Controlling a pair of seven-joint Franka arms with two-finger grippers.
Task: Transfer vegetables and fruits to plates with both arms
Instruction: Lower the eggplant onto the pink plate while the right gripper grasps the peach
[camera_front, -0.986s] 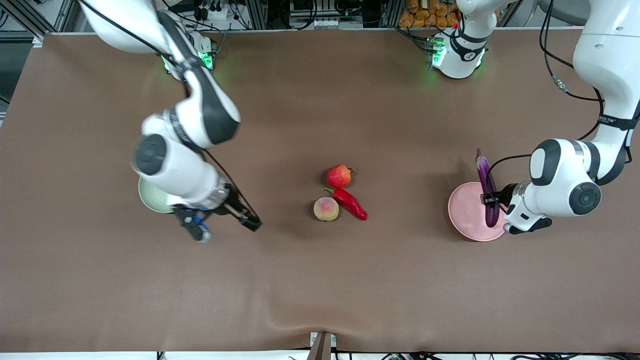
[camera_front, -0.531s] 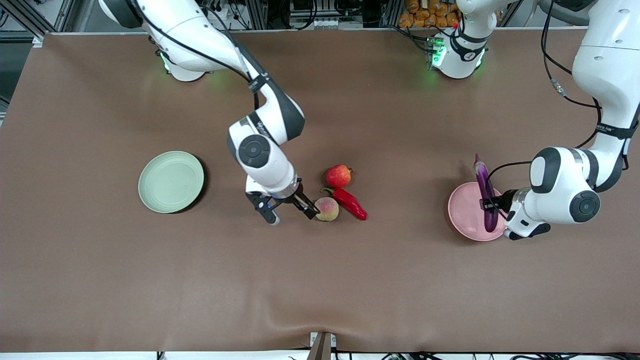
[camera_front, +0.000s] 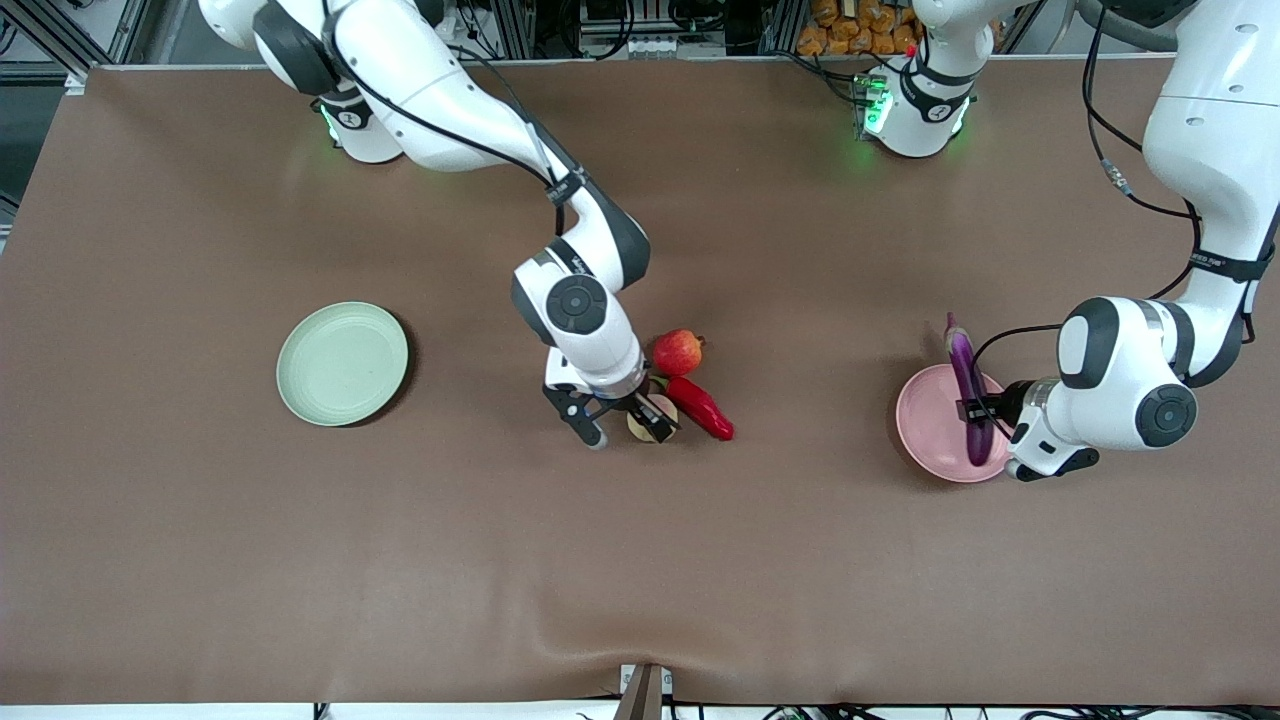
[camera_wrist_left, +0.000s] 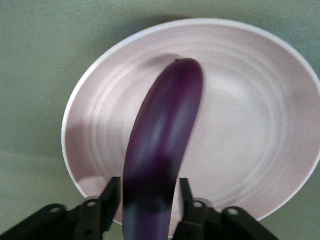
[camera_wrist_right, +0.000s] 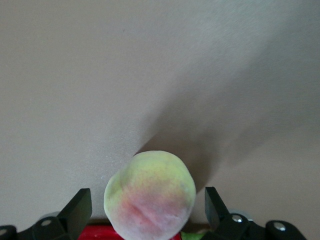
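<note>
My left gripper (camera_front: 978, 420) is opening around the long purple eggplant (camera_front: 962, 375), which is tilted over the pale pink plate (camera_front: 925, 430). In the left wrist view the eggplant (camera_wrist_left: 162, 145) sits between the fingers of the left gripper (camera_wrist_left: 149, 197) above the pink plate (camera_wrist_left: 250, 125). My right gripper (camera_front: 630, 436) is open, its fingers on either side of the peach (camera_front: 640, 427) at mid-table. The right wrist view shows the peach (camera_wrist_right: 149, 195) between the right gripper's (camera_wrist_right: 145, 207) spread fingers. The red apple-like fruit (camera_front: 678, 352) and the red chili (camera_front: 703, 407) lie beside the peach. The pale green plate (camera_front: 342, 363) holds nothing.
The brown table cloth (camera_front: 640, 560) covers the whole table. The chili (camera_wrist_right: 95, 234) touches the peach right by the right gripper's fingers. The apple lies a little farther from the front camera than the peach. Both arm bases (camera_front: 915, 105) stand along the table's back edge.
My right arm has swung from over the green plate to the peach, and its open fingers now straddle it. My left gripper has shifted slightly over the pink plate with the eggplant.
</note>
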